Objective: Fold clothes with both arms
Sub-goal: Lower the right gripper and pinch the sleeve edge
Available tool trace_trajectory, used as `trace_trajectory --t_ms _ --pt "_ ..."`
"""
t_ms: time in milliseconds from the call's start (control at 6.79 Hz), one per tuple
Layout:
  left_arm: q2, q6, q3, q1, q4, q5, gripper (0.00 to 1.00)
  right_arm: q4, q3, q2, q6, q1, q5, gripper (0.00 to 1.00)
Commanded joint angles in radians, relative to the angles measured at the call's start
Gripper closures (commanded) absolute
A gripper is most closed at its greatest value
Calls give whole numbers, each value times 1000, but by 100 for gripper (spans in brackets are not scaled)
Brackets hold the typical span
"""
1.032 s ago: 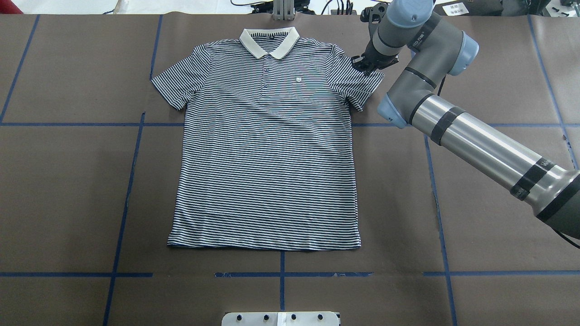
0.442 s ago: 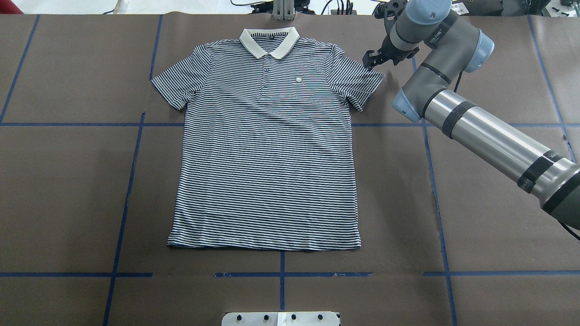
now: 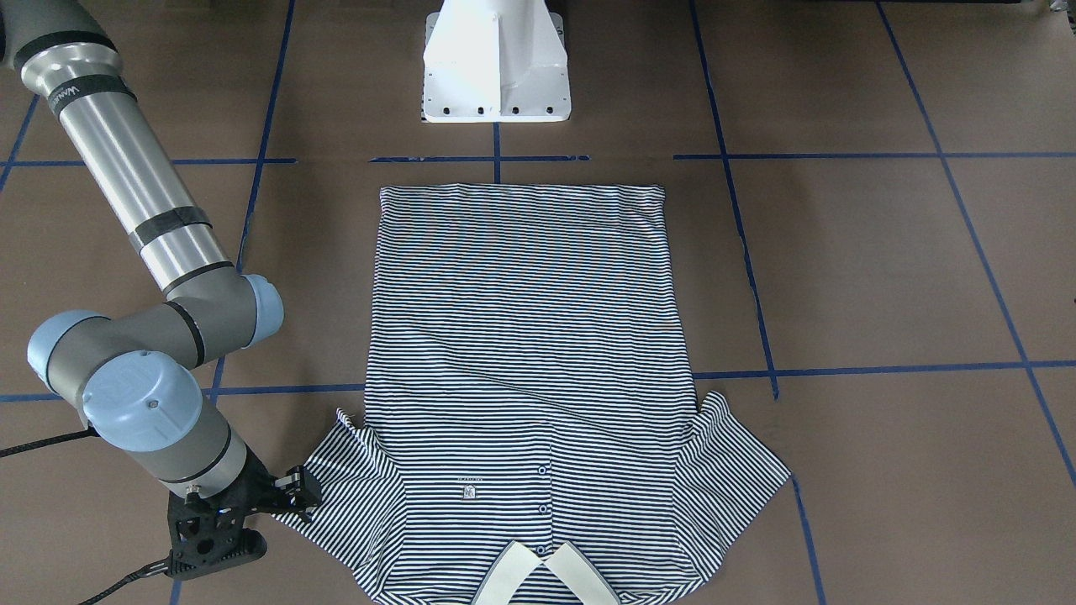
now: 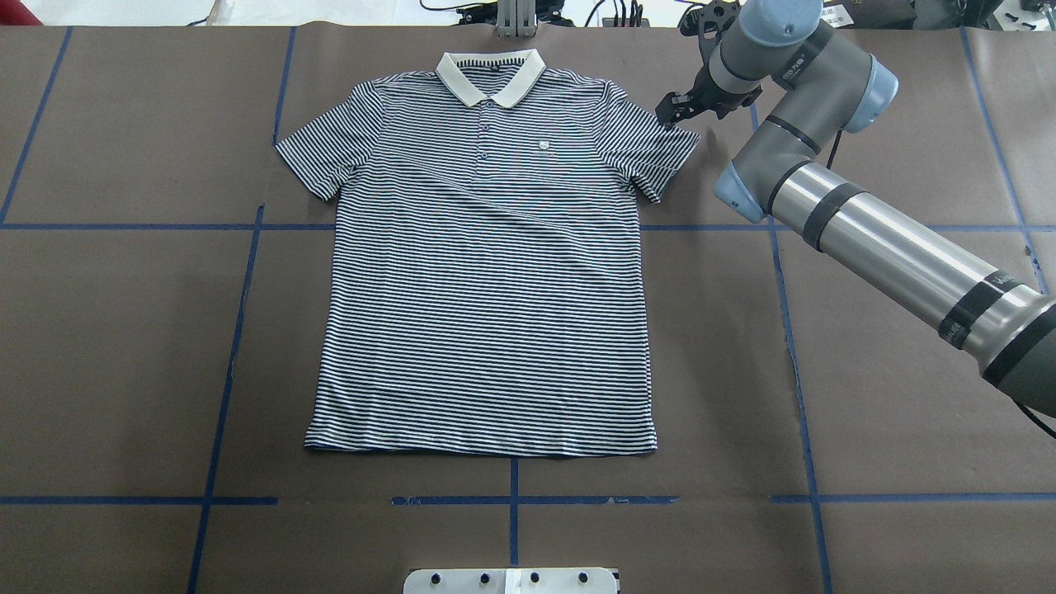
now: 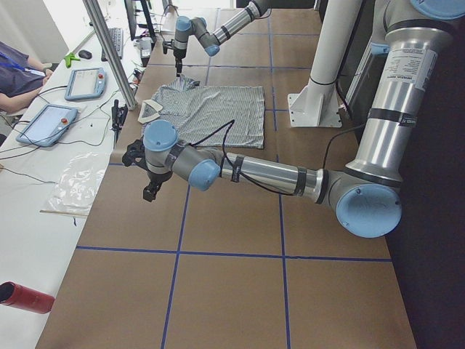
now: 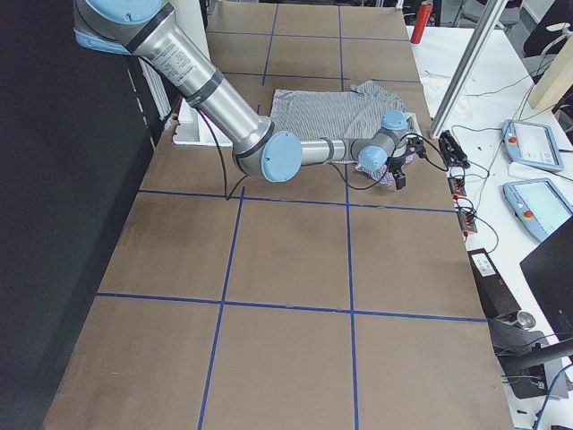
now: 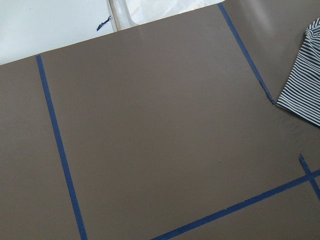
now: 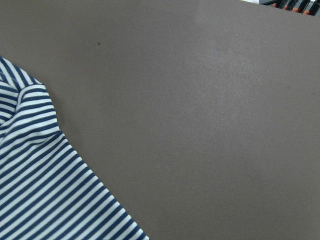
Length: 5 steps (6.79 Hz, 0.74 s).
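Polo shirt [image 4: 487, 272] lies flat, front up, on the brown table [image 4: 124, 346], centre of the overhead view. Collar [image 4: 458, 81] at top of frame, hem at lower centre, both short sleeves spread sideways. Placket buttoned; small chest logo [image 4: 543, 147] just right of it. In the front-facing view the collar is at the bottom edge and the hem points toward the white pedestal base [image 3: 496, 59] at top.

Right arm [image 4: 874, 247] enters from the right edge of the overhead view and bends into the upper right. Right end effector [image 4: 672, 110] sits at the upper edge of the frame-right sleeve [image 4: 656, 153], near its outer corner. Finger opening: cannot tell, since the black parts are small and overlap in both fixed views. It does not have hold of the sleeve edge. The right wrist view shows no fingers, only striped sleeve lying flat on the table at lower left.

Left arm [image 5: 269, 174] shows only in the left side view, large, across mid-frame. Left end effector [image 5: 150, 190] hangs over bare table at centre left, well apart from the shirt. How far open: cannot tell. The left wrist view shows bare table, blue tape lines [image 7: 61, 150] and a sleeve edge at the right border.

Two tablet-like pendants [image 5: 45, 125] sit at upper left of the left side view.
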Motion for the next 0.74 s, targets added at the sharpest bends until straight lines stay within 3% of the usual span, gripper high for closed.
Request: trace_trajectory --t_ms 0,147,295,589 --pt "0 -1 -1 1 -1 0 0 -53 -1 0 -3 -2 42 7" --pt "0 -3 -3 1 1 0 0 -60 2 1 1 -3 52 8" --pt "0 -3 -3 -1 1 0 0 -63 2 0 1 -2 62 24" --pt "0 -3 -3 1 1 -2 0 -72 4 1 -5 -3 63 87"
